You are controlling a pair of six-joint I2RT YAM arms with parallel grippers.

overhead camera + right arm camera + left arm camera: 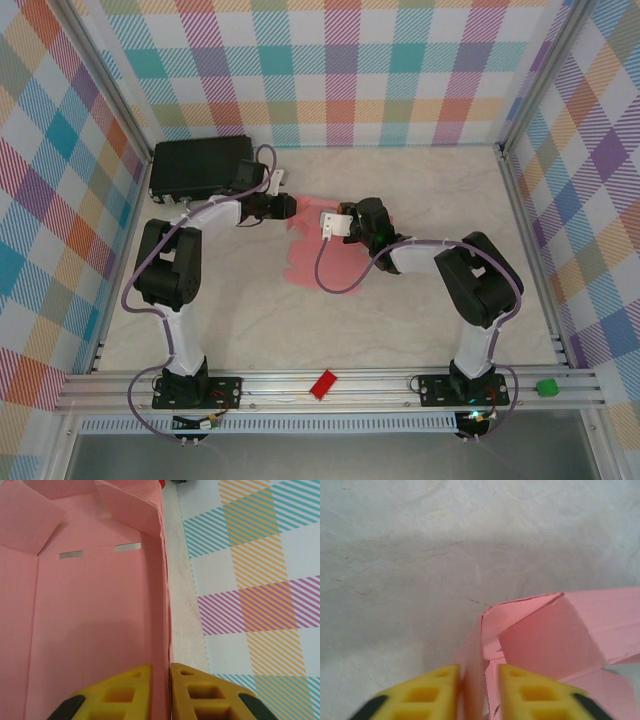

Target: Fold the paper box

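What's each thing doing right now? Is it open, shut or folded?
Box, half folded, walls up.
Left fingers, closing on a box wall.
Right fingers, shut on a box wall.
Black case, looks closed.
Red block, lying on the front rail.

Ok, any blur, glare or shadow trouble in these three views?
Top external: evenly lit, sharp, no glare on the table. Left wrist: left fingers blurred, soft shadow on the table beyond the paper box. Right wrist: box sharp, right fingers slightly soft.

Pale-pink paper box (303, 262), half-folded, walls upright, flaps seemingly loose, at table (420, 320) centre
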